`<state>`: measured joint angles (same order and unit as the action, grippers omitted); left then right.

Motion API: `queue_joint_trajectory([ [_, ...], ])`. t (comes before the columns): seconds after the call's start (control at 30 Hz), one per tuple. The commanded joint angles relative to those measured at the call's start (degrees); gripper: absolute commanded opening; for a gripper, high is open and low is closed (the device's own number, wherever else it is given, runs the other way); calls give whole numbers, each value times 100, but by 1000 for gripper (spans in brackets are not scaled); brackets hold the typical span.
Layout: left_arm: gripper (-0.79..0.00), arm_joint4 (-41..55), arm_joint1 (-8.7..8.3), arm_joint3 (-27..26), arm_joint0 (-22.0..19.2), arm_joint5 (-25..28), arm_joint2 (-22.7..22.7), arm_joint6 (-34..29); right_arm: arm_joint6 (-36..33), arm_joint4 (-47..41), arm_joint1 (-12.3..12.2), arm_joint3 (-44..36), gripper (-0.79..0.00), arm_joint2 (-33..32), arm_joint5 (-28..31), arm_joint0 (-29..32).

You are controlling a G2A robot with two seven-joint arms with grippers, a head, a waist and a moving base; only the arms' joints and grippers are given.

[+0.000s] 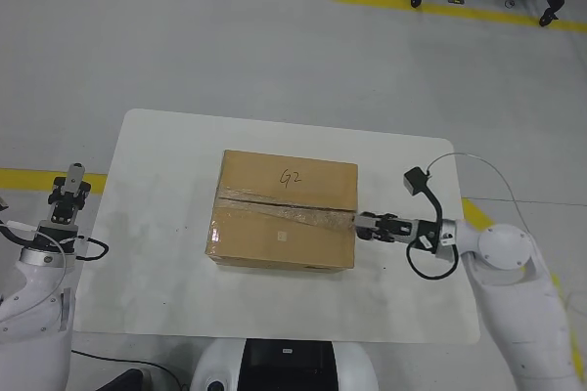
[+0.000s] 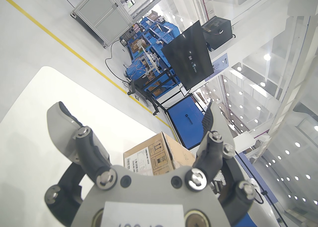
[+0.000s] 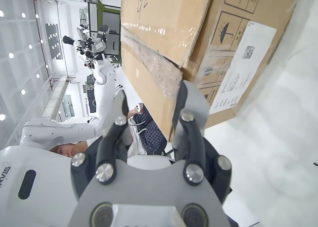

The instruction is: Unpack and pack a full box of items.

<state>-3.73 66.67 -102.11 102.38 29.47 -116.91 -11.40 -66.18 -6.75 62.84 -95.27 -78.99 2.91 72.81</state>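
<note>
A sealed brown cardboard box (image 1: 286, 209) sits at the middle of the white table (image 1: 157, 293), with clear tape along its top seam and a handwritten mark on one flap. My right gripper (image 1: 360, 225) is at the box's right end, level with the taped seam. In the right wrist view the box (image 3: 159, 14) looms close and the right gripper (image 3: 151, 103) is open, its jaws on either side of the top flap's edge by the tape end. My left gripper (image 1: 70, 191) hovers over the table's left edge, open and holding nothing (image 2: 135, 111), well apart from the box (image 2: 154, 156).
The table top around the box is bare white surface. Its rounded corners and edges lie near both arms. A yellow floor line (image 1: 20, 179) runs past the table's left side. A black cable (image 1: 440, 210) loops off the right wrist.
</note>
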Motion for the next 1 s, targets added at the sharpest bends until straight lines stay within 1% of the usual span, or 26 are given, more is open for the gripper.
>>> queue_joint_trajectory([
  [0.0, 0, 0, 0, 0, 0, 0, 0, 0, -4, 56, -12, -19, -751, 10, -42, -8],
  [0.03, 0, 0, 0, 0, 0, 0, 0, 0, -14, 98, -20, -37, -785, 17, -65, -11],
  [0.33, 0, 0, 0, 0, 0, 0, 0, 0, 6, 349, -77, -124, -785, 77, -254, -26],
  [0.37, 0, 0, 0, 0, 0, 0, 0, 0, 10, 355, -82, -134, -659, 82, -271, -29],
  [0.4, 0, 0, 0, 0, 0, 0, 0, 0, 6, 342, -86, -140, -665, 89, -274, -29],
  [0.43, 0, 0, 0, 0, 0, 0, 0, 0, -6, 345, -92, -137, -690, 94, -279, -32],
  [0.47, 0, 0, 0, 0, 0, 0, 0, 0, -9, 344, -97, -136, -690, 97, -285, -37],
  [0.5, 0, 0, 0, 0, 0, 0, 0, 0, -7, 340, -102, -134, -668, 101, -286, -39],
  [0.53, 0, 0, 0, 0, 0, 0, 0, 0, -3, 337, -107, -131, -600, 105, -282, -38],
  [0.57, 0, 0, 0, 0, 0, 0, 0, 0, -1, 330, -111, -126, -465, 111, -287, -37],
  [0.63, 0, 0, 0, 0, 0, 0, 0, 0, 9, 302, -119, -120, -394, 118, -282, -40],
  [0.67, 0, 0, 0, 0, 0, 0, 0, 0, 26, 285, -122, -116, -323, 118, -281, -42],
  [0.7, 0, 0, 0, 0, 0, 0, 0, 0, 33, 267, -125, -115, -289, 121, -277, -44],
  [0.73, 0, 0, 0, 0, 0, 0, 0, 0, 35, 259, -130, -112, -326, 124, -277, -48],
  [0.8, 0, 0, 0, 0, 0, 0, 0, 0, 36, 254, -138, -116, -369, 135, -271, -60],
  [0.83, 0, 0, 0, 0, 0, 0, 0, 0, 39, 256, -142, -112, -416, 143, -272, -68],
  [0.93, 0, 0, 0, 0, 0, 0, 0, 0, 38, 267, -151, -95, -468, 188, -294, -107],
  [0.97, 0, 0, 0, 0, 0, 0, 0, 0, 45, 271, -153, -88, -471, 202, -300, -121],
])
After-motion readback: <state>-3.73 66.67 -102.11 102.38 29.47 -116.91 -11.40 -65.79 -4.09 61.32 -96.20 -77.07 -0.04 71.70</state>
